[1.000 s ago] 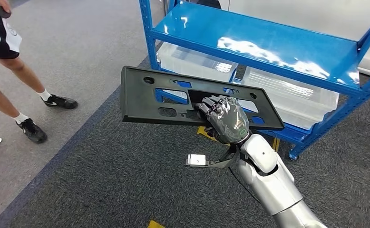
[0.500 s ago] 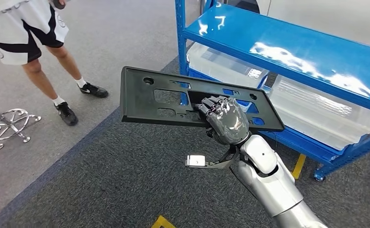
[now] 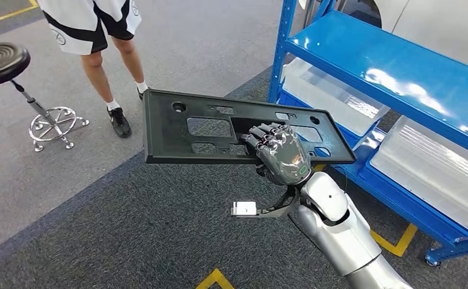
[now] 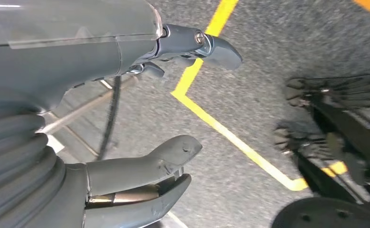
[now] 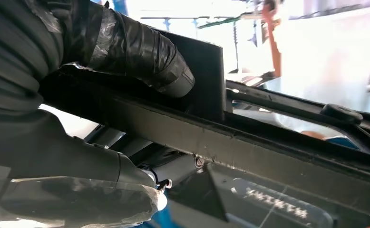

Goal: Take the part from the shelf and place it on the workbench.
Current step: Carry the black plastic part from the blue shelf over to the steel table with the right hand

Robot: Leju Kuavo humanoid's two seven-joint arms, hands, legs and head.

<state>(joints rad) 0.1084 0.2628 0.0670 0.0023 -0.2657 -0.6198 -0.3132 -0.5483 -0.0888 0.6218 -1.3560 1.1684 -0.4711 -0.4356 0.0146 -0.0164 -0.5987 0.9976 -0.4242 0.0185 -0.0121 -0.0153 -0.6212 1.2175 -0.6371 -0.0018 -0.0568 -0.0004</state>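
**Head view: right hand carries the black panel beside the blue shelf**

The flat black plastic panel [image 3: 219, 129], pierced with cut-outs, hangs level in the air over grey carpet [image 3: 129, 229]. The right hand [image 3: 278, 153] grips its near edge, fingers curled over the top, silver forearm rising from below. The left hand [image 4: 126, 118] hangs with fingers apart, holding nothing. The blue shelf [image 3: 394, 66] stands just right; a person [image 3: 105, 36] and a black stool [image 3: 15, 72] stand beyond.

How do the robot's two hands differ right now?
The right hand grips the black plastic panel and holds it out flat; the left hand holds nothing, fingers apart. The right is raised in front of the body; the left points down at the carpet.
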